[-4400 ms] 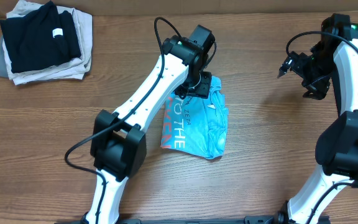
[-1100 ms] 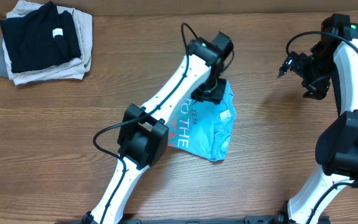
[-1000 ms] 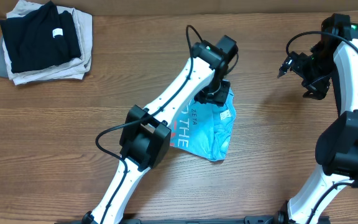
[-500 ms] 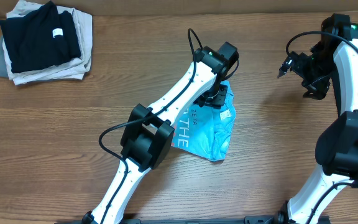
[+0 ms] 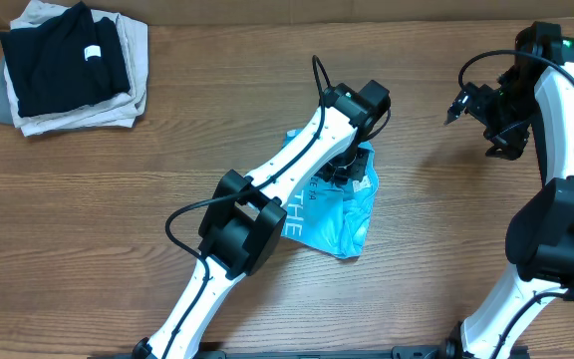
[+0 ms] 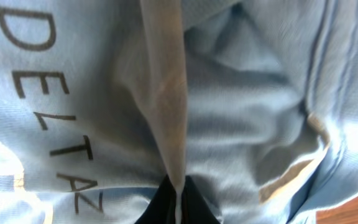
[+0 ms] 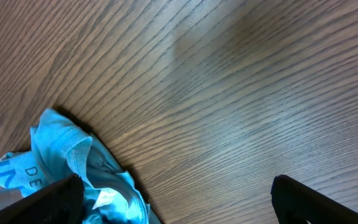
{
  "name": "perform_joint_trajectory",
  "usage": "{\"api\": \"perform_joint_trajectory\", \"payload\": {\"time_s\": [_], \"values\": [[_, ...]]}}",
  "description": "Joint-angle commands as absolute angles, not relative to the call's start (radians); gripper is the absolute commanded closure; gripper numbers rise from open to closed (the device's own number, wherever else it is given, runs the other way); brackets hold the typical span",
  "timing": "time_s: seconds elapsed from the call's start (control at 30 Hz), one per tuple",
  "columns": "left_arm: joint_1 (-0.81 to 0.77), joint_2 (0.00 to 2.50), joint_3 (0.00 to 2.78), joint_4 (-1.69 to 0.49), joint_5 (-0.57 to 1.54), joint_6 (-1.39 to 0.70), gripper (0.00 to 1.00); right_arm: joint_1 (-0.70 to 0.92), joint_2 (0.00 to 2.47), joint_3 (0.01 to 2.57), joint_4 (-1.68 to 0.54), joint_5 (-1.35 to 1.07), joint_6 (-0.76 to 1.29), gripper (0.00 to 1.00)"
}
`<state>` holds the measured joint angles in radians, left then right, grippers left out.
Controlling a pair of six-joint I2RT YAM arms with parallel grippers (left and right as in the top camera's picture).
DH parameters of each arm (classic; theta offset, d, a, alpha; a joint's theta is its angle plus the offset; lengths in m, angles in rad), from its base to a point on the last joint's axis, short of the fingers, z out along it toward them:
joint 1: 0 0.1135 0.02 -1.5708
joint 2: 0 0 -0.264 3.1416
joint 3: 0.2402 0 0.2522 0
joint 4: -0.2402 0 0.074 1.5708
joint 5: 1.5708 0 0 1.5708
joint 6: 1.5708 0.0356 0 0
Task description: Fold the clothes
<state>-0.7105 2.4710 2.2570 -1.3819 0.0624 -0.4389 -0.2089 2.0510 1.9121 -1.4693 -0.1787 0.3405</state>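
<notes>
The sky-blue T-shirt point(image 5: 339, 214) lies bunched in the middle of the table, lettering up. My left gripper point(image 5: 345, 166) is down on its upper part. In the left wrist view the jaws point(image 6: 178, 196) are shut on a raised fold of the shirt point(image 6: 241, 118), with dark "DELTA" letters to the left. My right gripper point(image 5: 466, 104) hangs in the air at the far right, open and empty, away from the shirt. In the right wrist view its fingers point(image 7: 173, 199) stand wide apart over bare wood, with the shirt point(image 7: 73, 168) at the lower left.
A stack of folded clothes, black on beige point(image 5: 68, 65), lies at the back left corner. The wooden table point(image 5: 118, 199) surrounds the shirt.
My left arm has come down and closed its gripper on the shirt, which lies about where it was. The right arm has not moved.
</notes>
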Motion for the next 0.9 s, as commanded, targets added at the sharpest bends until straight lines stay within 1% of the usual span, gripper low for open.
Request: {"api": "perform_joint_trajectory", "payload": {"time_s": [0.0, 0.1, 0.2, 0.47, 0.67, 0.7, 0.73, 0.8, 0.83, 0.87], "values": [[-0.713, 2.442, 2.352, -1.456, 0.052, -0.435, 0.96, -0.207, 2.025, 1.93, -1.468, -0.176, 0.342, 0.0], [-0.714, 2.438, 2.396, -1.52, 0.053, -0.417, 0.96, -0.207, 2.025, 1.93, -1.468, -0.176, 0.342, 0.0], [-0.717, 2.439, 2.397, -1.541, 0.079, -0.415, 0.96, -0.207, 2.025, 1.93, -1.468, -0.176, 0.342, 0.0], [-0.75, 2.444, 2.391, -1.481, 0.159, -0.416, 0.96, -0.207, 2.025, 1.93, -1.468, -0.176, 0.342, 0.0], [-0.796, 2.468, 2.391, -1.476, 0.158, -0.416, 0.91, -0.207, 2.025, 1.93, -1.468, -0.176, 0.342, 0.0], [-0.802, 2.476, 2.391, -1.477, 0.158, -0.416, 0.88, -0.207, 2.025, 1.93, -1.468, -0.176, 0.342, 0.0], [-0.807, 2.482, 2.391, -1.48, 0.157, -0.416, 0.81, -0.207, 2.025, 1.93, -1.468, -0.176, 0.342, 0.0], [-0.815, 2.494, 2.391, -1.482, 0.153, -0.414, 0.61, -0.207, 2.025, 1.93, -1.468, -0.176, 0.342, 0.0], [-0.816, 2.498, 2.391, -1.481, 0.153, -0.405, 0.54, -0.207, 2.025, 1.93, -1.468, -0.176, 0.342, 0.0], [-0.816, 2.498, 2.391, -1.48, 0.153, -0.399, 0.53, -0.207, 2.025, 1.93, -1.468, -0.176, 0.342, 0.0]]}}
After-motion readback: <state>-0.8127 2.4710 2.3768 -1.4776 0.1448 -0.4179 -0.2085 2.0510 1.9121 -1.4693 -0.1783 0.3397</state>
